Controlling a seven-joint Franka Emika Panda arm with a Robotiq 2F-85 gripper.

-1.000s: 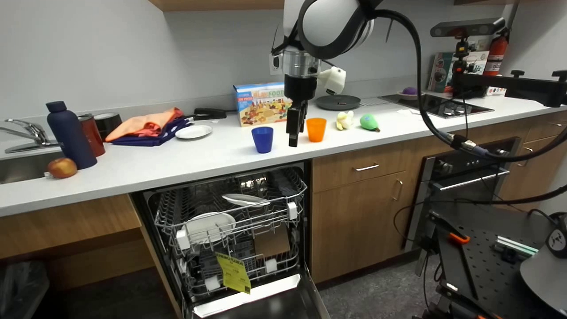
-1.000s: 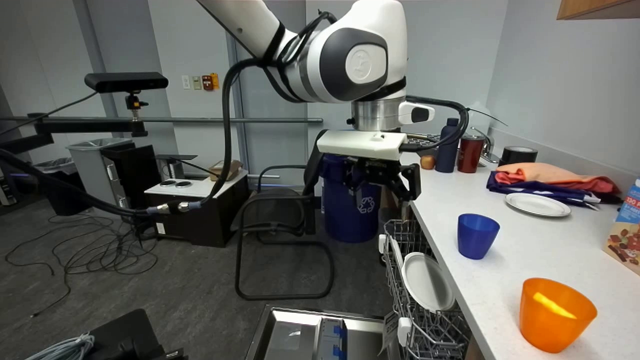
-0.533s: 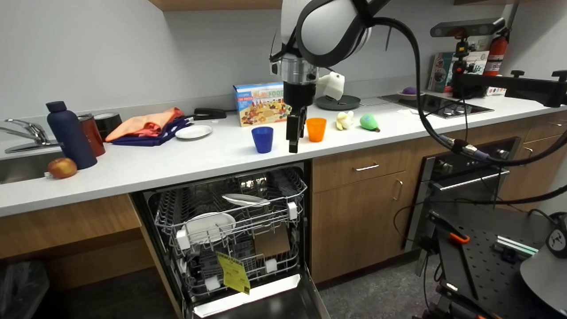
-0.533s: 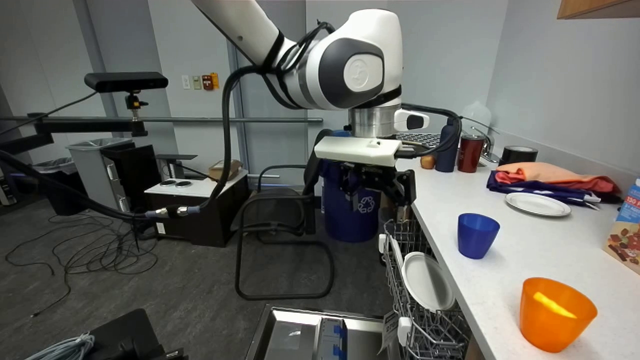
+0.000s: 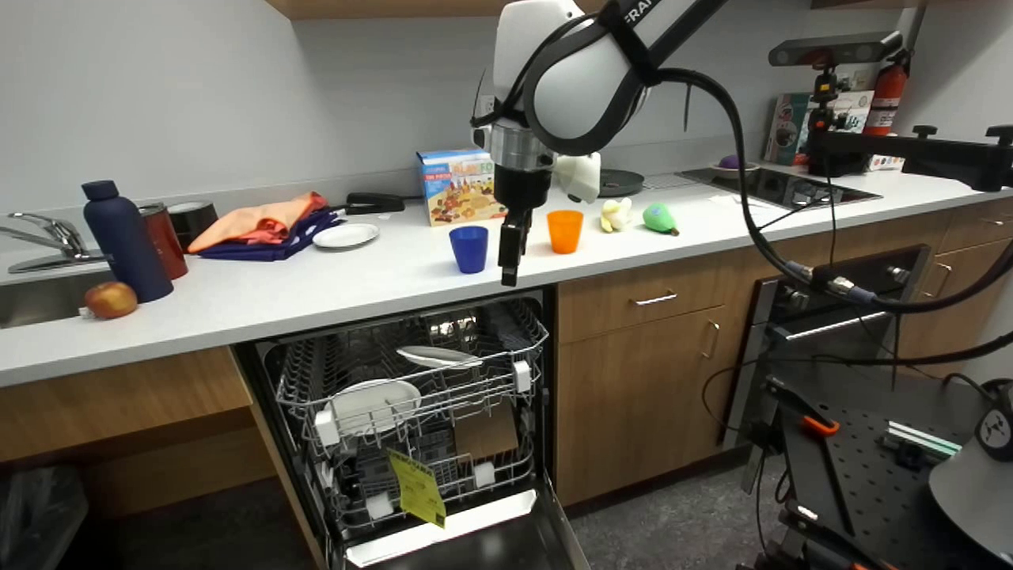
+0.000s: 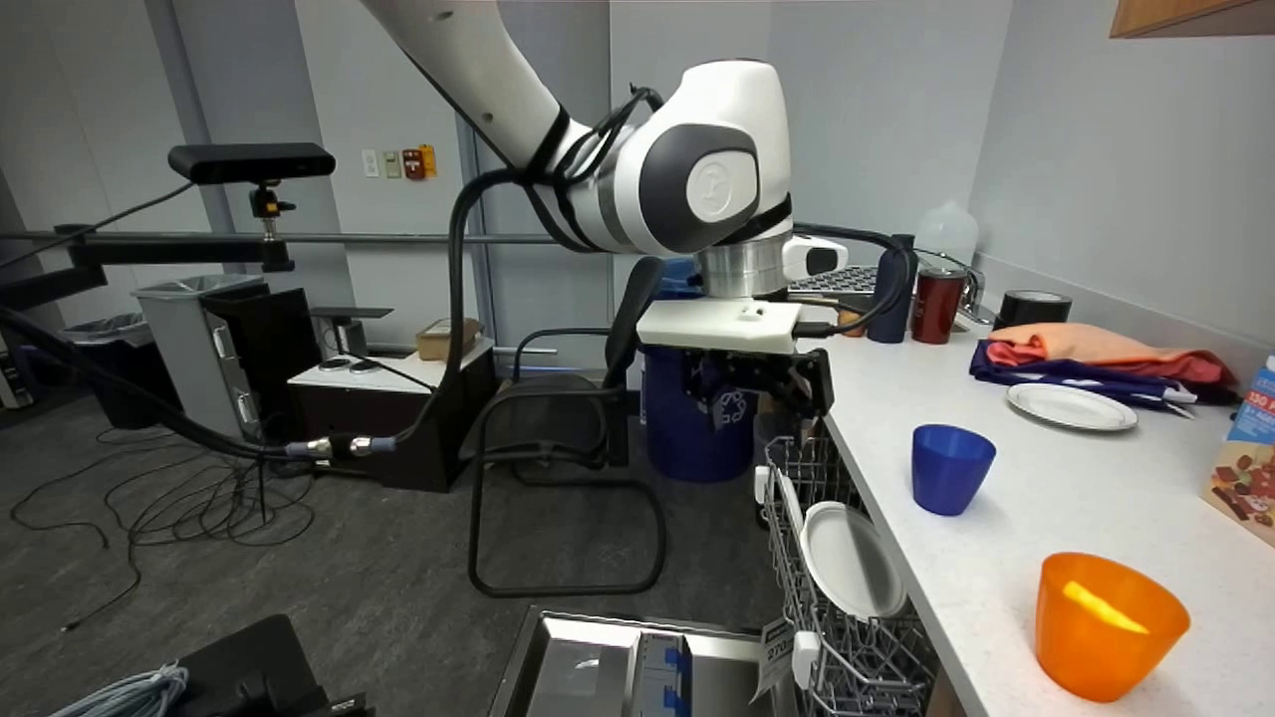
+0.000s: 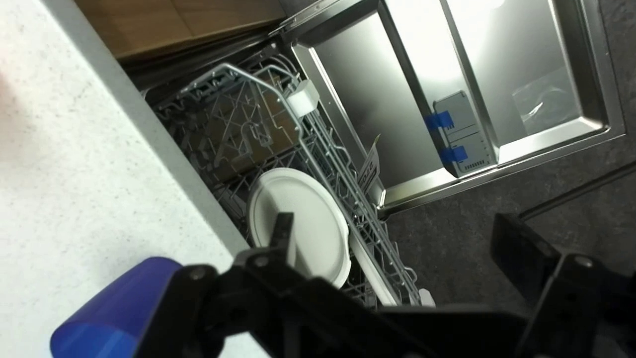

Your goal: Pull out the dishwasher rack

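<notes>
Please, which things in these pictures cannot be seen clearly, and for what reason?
Wrist view: dishwasher rack, its inner part hidden under the counter.
Wrist view: blue cup, partly behind the end effector, cut off by the bottom edge.
In an exterior view: yellow label, small print too blurred.
In an exterior view: food box, cut off by the right edge.

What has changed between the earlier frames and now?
In an exterior view, the arm has come down and slightly left, so its jaws hang lower, yet above the dishwasher rack. Nothing was taken hold of or let go: the jaws stand open and empty. The dishwasher rack, its plates, the blue cup and the orange cup stayed put.
</notes>
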